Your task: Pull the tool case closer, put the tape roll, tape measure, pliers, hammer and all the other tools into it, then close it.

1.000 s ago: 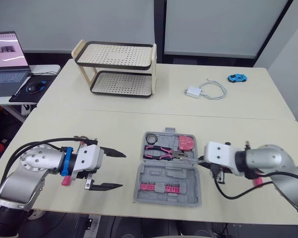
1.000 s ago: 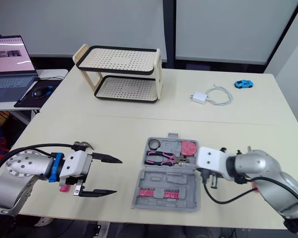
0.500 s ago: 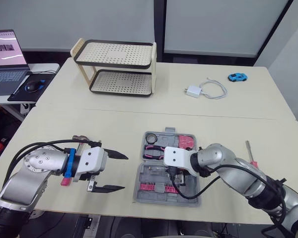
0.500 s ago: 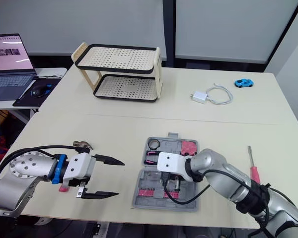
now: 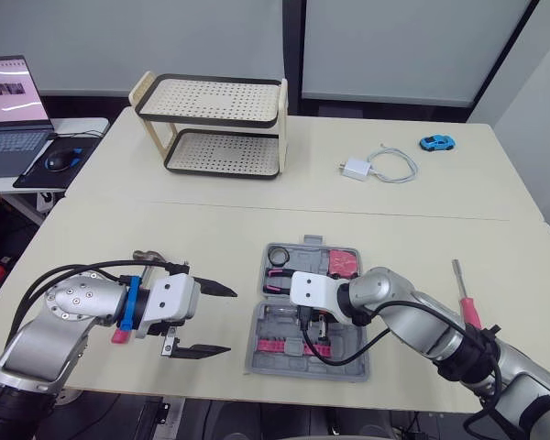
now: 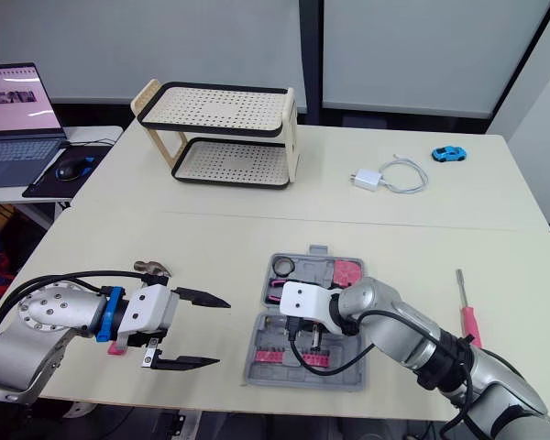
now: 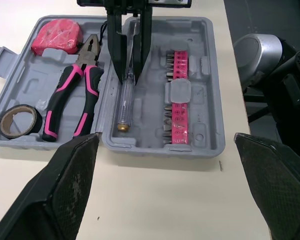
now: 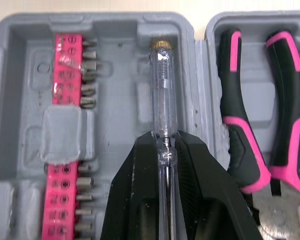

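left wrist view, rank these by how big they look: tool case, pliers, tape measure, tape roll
1. grey plastic tool case
2. pink-and-black pliers
3. red tape measure and brown tape roll look about alike; the roll lies nearer the camera, so I won't rank the two.

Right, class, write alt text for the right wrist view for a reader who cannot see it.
The right gripper pinches the shaft of a clear-handled screwdriver with a brass cap, in one half of an open grey plastic tool case. A pink strip of driver bits shares that half; pink-and-black pliers lie in the other.
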Robot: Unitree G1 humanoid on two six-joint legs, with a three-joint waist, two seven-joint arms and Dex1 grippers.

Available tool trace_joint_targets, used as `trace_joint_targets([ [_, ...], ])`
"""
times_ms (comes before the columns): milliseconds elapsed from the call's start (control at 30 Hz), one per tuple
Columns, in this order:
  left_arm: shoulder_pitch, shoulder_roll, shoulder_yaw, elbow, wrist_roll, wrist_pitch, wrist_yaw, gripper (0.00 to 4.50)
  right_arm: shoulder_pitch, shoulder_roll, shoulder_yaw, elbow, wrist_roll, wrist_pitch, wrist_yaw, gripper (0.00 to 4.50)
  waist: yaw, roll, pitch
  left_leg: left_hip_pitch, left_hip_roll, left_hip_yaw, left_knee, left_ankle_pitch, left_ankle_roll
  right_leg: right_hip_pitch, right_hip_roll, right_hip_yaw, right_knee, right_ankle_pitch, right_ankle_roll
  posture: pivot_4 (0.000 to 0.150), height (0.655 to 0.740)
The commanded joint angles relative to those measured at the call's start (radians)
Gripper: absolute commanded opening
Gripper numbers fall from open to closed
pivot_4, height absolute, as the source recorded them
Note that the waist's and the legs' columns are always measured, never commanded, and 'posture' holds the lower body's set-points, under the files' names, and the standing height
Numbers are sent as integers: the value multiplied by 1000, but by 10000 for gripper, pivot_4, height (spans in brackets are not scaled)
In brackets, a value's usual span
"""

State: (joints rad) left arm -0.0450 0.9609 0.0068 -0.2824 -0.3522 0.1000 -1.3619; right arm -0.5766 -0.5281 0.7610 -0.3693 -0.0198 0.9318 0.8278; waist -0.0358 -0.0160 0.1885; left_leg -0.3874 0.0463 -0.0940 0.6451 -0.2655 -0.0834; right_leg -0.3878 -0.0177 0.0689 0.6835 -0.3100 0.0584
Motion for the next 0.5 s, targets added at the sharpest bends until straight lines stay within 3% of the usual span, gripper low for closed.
trace_joint_targets([
  [33, 7, 8, 14, -31, -7, -7, 7, 45000, -18, 5, -10, -5, -15, -21, -3, 2557, 0, 0, 0, 0, 0, 0, 0, 0, 0, 0, 0, 0, 0, 0, 0, 1500, 7350],
  [67, 8, 8, 14, -32, -7, -7, 7, 45000, -18, 6, -10, -2, -15, -23, -3, 2557, 0, 0, 0, 0, 0, 0, 0, 0, 0, 0, 0, 0, 0, 0, 0, 1500, 7350],
  [133, 9, 7, 14, -33, -7, -9, 7, 45000, -17, 10, -14, -1, -14, -27, -3, 9653, 0, 0, 0, 0, 0, 0, 0, 0, 0, 0, 0, 0, 0, 0, 0, 1500, 7350],
  [333, 9, 5, 13, -34, -8, -8, 9, 45000, -27, 20, -66, -52, 22, -8, 14, 21463, 0, 0, 0, 0, 0, 0, 0, 0, 0, 0, 0, 0, 1, 0, 0, 1500, 7350],
  [500, 8, 2, 10, -35, -8, -7, 15, 45000, -20, -6, -98, -92, 39, -20, 36, 21463, 0, 0, 0, 0, 0, -1, 0, 0, 0, 0, 0, -1, 1, 0, 0, 1500, 7350],
])
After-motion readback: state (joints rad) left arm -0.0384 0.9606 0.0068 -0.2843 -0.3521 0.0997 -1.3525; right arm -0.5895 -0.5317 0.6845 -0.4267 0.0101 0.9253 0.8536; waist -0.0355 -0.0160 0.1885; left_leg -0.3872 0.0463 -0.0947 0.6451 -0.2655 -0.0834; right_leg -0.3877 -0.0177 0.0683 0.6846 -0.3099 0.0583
